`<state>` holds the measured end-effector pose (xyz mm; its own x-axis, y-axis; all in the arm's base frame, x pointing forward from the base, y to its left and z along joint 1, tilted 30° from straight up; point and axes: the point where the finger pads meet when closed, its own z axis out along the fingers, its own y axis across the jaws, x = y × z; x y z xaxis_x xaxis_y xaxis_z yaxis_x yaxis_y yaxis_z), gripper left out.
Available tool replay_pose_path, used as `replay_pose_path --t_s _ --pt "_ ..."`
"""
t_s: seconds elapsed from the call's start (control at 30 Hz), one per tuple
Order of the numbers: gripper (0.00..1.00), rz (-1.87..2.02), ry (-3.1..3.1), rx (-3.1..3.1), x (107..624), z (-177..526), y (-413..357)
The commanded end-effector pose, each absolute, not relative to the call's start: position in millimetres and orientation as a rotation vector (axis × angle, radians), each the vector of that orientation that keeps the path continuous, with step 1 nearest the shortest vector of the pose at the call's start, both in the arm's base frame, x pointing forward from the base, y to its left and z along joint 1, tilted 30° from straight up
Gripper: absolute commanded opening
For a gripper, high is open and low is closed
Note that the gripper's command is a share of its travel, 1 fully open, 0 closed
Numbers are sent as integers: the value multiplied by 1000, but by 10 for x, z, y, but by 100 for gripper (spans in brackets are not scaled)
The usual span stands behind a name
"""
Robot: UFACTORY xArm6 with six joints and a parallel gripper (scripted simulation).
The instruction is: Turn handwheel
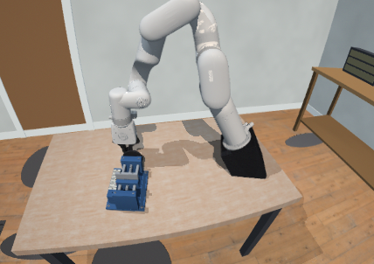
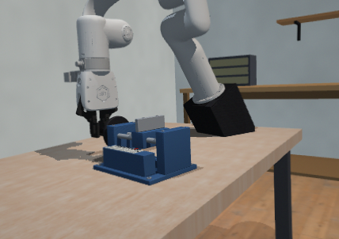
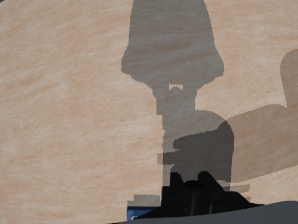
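Note:
A blue stop fixture [image 1: 129, 185] stands on the wooden table, also in the exterior view [image 2: 147, 153]. It has two grey rails, a grey stop block [image 2: 150, 123] and a scale strip with a small red pointer [image 2: 135, 149]; the reading is too small to tell. A black handwheel [image 2: 116, 123] sits at the fixture's far end. My gripper [image 2: 99, 131] hangs straight down at that end and is shut on the handwheel's handle. In the wrist view only dark finger parts [image 3: 193, 196] and a sliver of blue show at the bottom.
The arm's black base [image 1: 244, 155] stands on the table to the right of the fixture. A wooden shelf unit [image 1: 345, 114] with a dark box [image 1: 360, 65] stands off the table at the right.

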<state>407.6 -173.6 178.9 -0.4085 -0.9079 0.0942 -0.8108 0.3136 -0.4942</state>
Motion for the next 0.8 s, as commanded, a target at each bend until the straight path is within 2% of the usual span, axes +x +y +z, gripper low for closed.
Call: replay_pose_path --t_s 0.0,0.77 --pt "6 -710 2376 -1579 4083 1782 -1740" --pt "6 -710 2376 -1579 4102 1758 -1751"
